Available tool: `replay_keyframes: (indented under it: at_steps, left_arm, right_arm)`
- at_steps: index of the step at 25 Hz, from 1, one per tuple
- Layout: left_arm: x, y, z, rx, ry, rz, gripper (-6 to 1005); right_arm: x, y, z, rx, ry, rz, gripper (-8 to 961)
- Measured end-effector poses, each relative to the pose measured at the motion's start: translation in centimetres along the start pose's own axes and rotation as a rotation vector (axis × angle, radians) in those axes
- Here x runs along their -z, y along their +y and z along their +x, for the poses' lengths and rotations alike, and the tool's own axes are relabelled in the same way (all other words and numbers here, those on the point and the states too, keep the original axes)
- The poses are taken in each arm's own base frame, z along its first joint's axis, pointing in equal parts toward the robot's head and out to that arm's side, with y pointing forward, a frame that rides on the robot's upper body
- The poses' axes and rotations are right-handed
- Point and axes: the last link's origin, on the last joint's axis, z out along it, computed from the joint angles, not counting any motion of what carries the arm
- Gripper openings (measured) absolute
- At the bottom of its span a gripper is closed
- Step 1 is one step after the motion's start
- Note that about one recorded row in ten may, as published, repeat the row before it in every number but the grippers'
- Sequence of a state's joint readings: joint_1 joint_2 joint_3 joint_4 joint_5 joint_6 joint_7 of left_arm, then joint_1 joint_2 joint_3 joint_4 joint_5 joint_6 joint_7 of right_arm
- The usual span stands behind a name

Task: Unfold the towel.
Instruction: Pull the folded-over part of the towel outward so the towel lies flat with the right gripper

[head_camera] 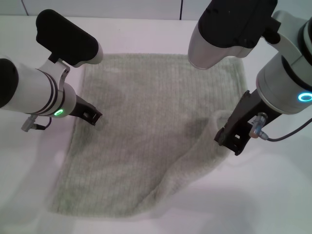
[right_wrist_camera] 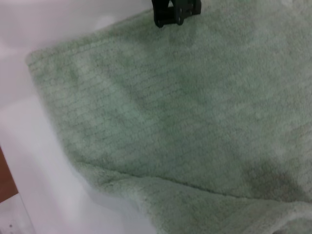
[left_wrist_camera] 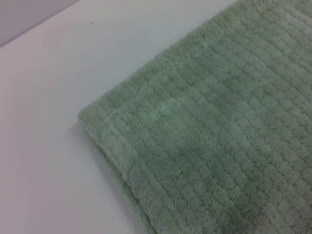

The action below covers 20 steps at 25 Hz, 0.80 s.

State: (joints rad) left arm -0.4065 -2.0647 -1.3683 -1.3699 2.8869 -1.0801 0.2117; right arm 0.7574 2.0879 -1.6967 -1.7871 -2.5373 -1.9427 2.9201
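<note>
The left gripper (head_camera: 92, 116) is hovering at the towel's left edge, and its fingers are closed. The towel (head_camera: 151, 131) is lying spread over the white table (head_camera: 29, 161), with a diagonal fold running across its near right part. The right gripper (head_camera: 229, 139) is raised at the towel's bunched right edge, apparently pinching the cloth.

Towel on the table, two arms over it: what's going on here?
The towel lies mostly spread on the white table, with its near right corner folded over. The left tool is at the towel's left edge. The right tool is at the right edge beside a raised bit of hem. Only the right one appears to hold any cloth.
</note>
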Motion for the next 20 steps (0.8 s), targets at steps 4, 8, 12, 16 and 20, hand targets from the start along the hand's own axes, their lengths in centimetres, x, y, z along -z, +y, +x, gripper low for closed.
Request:
replay_keyframes:
  at_steps: [4,8,12,16,20]
  left_arm:
    - [0.0,0.0,0.0,0.000,0.000,0.000,-1]
    - [0.0,0.0,0.0,0.001,-0.003,0.000,-1]
    - [0.0,0.0,0.0,0.000,-0.005,-0.001,-1]
    - [0.0,0.0,0.0,0.000,-0.005,-0.001,-1]
    - [0.0,0.0,0.0,-0.001,-0.004,-0.001,-2]
  right_arm:
    - [0.0,0.1,0.2,-0.002,0.014,-0.003,-2]
    - [-0.4,0.3,0.5,-0.007,0.037,-0.009,-2]
    - [-0.8,0.6,0.8,-0.010,0.061,-0.018,-2]
    - [-1.4,0.8,1.0,-0.016,0.077,-0.024,-1]
    - [-1.7,0.9,1.2,-0.018,0.091,-0.033,-1]
